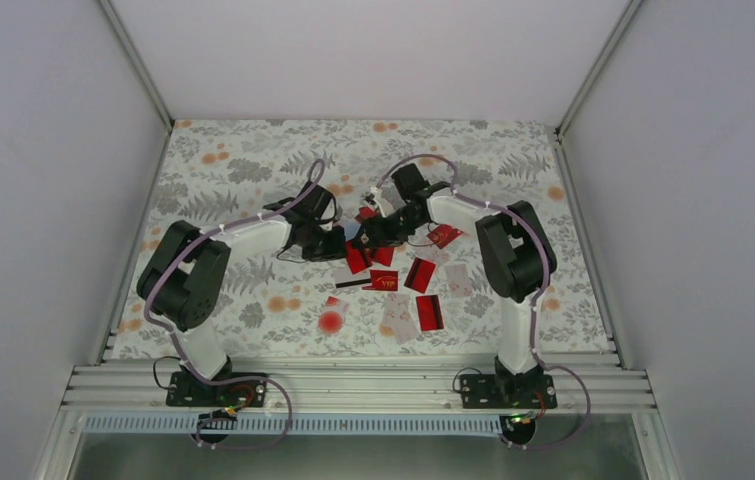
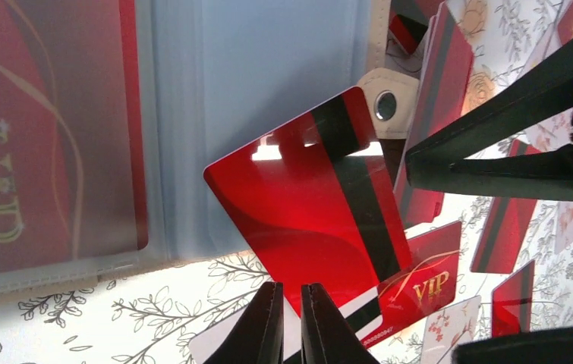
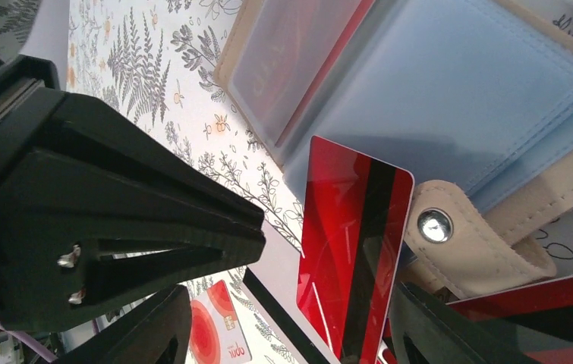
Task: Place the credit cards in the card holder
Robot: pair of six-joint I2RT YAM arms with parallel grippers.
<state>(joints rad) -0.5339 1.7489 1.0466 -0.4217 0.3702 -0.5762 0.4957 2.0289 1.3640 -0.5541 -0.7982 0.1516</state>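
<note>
Red striped card (image 2: 306,220), tilted, far edge over the blue lining of the open card holder (image 2: 268,68), near corner at my left gripper (image 2: 292,294), fingers almost together; pinch or prop, I cannot tell. My right gripper (image 3: 287,311) straddles it, fingers wide apart. Risk: a crooked push could skid the card across the lining, missing any pocket.

top view looks down from behind; wrist views, close, share the card holder (image 2: 268,76).

One card (image 2: 310,216) over the card holder (image 2: 268,68); other cards (image 1: 419,274) nearer on table (image 1: 223,170).
</note>
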